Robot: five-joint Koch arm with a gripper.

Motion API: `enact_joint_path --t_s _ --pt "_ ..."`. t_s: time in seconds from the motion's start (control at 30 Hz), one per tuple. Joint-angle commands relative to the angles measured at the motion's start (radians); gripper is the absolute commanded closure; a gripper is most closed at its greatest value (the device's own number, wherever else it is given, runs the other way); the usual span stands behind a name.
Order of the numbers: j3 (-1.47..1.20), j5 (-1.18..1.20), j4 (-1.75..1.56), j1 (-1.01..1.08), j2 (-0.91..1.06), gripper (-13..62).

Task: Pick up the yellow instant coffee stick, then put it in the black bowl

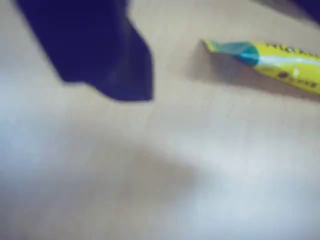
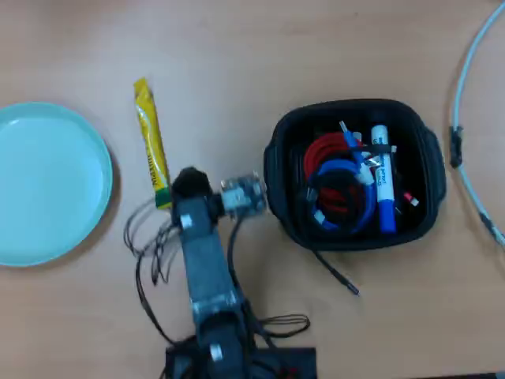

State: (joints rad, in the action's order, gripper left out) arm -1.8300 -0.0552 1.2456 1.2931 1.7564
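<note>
You have not lifted anything yet: the yellow instant coffee stick (image 2: 151, 142) lies flat on the desk (image 2: 237, 55), running lengthwise toward the far edge in the overhead view, its near end tucked beside or just under the arm's head, so both the pickup and the drop remain to be done. In the wrist view the stick (image 1: 272, 60) shows at the upper right with its green band toward the middle, lying clear of the dark jaw at the upper left, which touches nothing. Of the claw (image 2: 189, 183) you can see that blurred jaw and the other's edge in the top right corner, so it is wide open; it appears to hold nothing. The black bowl (image 2: 276, 170) sits to the right of the arm in the overhead view, already crowded with red and blue cables (image 2: 335, 181) and a blue-and-white marker (image 2: 382, 178), so the drop will likely land on top of those. The light teal plate (image 2: 47, 181) rests at the left edge, near the stick but apart from it. The strip of bare desk between stick and bowl looks open for the carry; mind the bowl's thick rim on the way over, and the pale cable (image 2: 469, 95) by the right edge is well out of your path.
</note>
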Motion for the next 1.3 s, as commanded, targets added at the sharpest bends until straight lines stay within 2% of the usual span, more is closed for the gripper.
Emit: enact_joint_path --t_s 0.0,0.23,0.37,0.43,0.53,0.8,1.07,1.17,1.27 --pt "0.192 -0.017 0.127 -0.017 -0.110 6.1" --pt "0.589 0.054 0.342 -0.078 -0.302 6.3" --pt "0.699 0.261 0.362 -0.127 -0.360 6.5" --pt "0.723 0.273 0.362 -0.143 -0.367 6.6" --pt "0.738 0.109 0.362 -0.155 -0.380 6.4" --pt "0.776 -0.603 0.360 -0.173 -0.486 6.3" --pt "0.811 -1.106 0.336 -0.150 -0.563 6.2" --pt "0.896 -1.229 0.337 -0.146 -0.630 6.3" --pt "0.996 -1.229 0.339 -0.144 -0.709 6.3"
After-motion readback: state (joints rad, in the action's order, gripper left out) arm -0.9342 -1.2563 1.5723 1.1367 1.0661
